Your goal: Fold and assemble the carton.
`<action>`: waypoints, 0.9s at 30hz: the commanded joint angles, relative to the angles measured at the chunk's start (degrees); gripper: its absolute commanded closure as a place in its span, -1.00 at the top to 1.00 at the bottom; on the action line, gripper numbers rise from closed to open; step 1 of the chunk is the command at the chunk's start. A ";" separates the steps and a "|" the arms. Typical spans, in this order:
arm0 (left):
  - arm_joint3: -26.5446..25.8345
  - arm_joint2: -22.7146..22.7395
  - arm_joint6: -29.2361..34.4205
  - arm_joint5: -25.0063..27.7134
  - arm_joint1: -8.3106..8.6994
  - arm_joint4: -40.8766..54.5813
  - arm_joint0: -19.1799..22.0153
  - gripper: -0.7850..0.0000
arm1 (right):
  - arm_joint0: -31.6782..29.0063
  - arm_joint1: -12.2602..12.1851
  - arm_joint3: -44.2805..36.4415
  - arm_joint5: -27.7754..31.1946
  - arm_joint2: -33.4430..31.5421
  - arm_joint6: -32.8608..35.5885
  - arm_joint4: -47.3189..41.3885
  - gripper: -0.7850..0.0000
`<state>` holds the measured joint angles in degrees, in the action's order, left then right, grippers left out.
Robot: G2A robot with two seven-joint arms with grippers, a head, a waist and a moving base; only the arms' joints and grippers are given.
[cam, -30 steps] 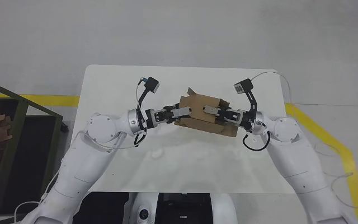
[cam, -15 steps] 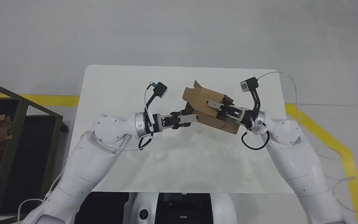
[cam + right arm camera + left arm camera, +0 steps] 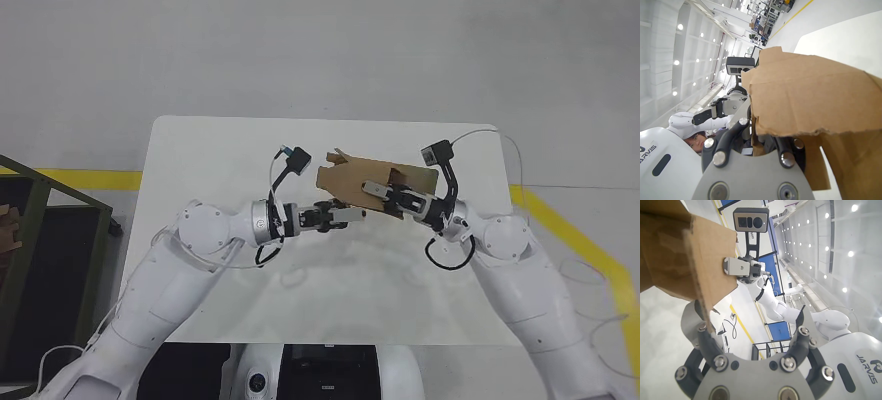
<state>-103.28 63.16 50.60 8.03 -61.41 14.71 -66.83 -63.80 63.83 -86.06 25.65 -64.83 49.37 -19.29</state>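
A brown cardboard carton [image 3: 360, 178], partly folded with loose flaps, hangs above the middle of the white table [image 3: 210, 160]. My right gripper [image 3: 374, 189] is shut on one of its walls; in the left wrist view its finger [image 3: 734, 266] presses flat on the carton [image 3: 687, 256]. In the right wrist view the carton [image 3: 806, 94] hides part of my right gripper [image 3: 762, 138]. My left gripper [image 3: 346, 214] is open just below the carton's near edge. A raw cardboard edge [image 3: 704, 311] lies against one of my left fingers [image 3: 705, 340]; the other stands apart.
The table around the carton is bare white, with its edges close on the left and right. A dark green rack [image 3: 40, 250] stands on the floor to the left, beside a yellow floor line [image 3: 100, 180].
My left gripper has come off the carton's left end and slid to the right under its near edge. My right arm has turned the carton.
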 commanded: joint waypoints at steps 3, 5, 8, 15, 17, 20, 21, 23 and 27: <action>0.02 0.03 -0.07 0.07 -0.04 0.03 0.11 1.00 | 0.21 0.13 0.13 -0.17 0.42 0.17 -0.02 -1.00; 0.02 0.13 -0.19 0.07 -0.04 0.00 0.04 1.00 | 0.31 0.18 0.28 -0.23 0.54 0.16 -0.08 -1.00; -0.05 0.37 -0.32 0.17 -0.02 -0.03 -0.10 1.00 | 0.43 0.26 0.50 -0.56 0.63 0.03 -0.29 -1.00; -0.32 1.46 -0.67 0.52 0.13 -0.08 -0.77 1.00 | 0.38 0.34 1.32 -0.73 -0.17 -0.88 -1.99 -1.00; -0.39 1.90 -0.71 0.59 0.20 0.08 -1.14 1.00 | 0.30 0.31 1.51 -0.72 -0.56 -0.70 -2.68 -1.00; -0.43 2.69 -0.76 0.70 0.34 0.08 -1.69 1.00 | 0.19 0.25 1.68 -0.69 -1.19 -0.07 -3.73 -1.00; -0.36 3.00 -0.80 0.69 0.39 0.07 -1.90 1.00 | 0.15 0.21 1.71 -0.68 -1.42 0.13 -3.96 -1.00; -0.25 3.85 -0.97 0.89 0.52 0.19 -2.37 1.00 | 0.05 0.13 1.82 -0.79 -1.93 0.61 -4.35 -1.00; -0.18 6.49 -1.44 1.60 0.87 1.17 -3.67 1.00 | -0.23 -0.13 1.96 -1.64 -3.06 1.88 -4.85 -1.00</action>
<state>-103.42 68.76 49.32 9.37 -60.65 15.59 -70.09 -63.96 63.78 -84.11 24.29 -67.60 50.76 -23.98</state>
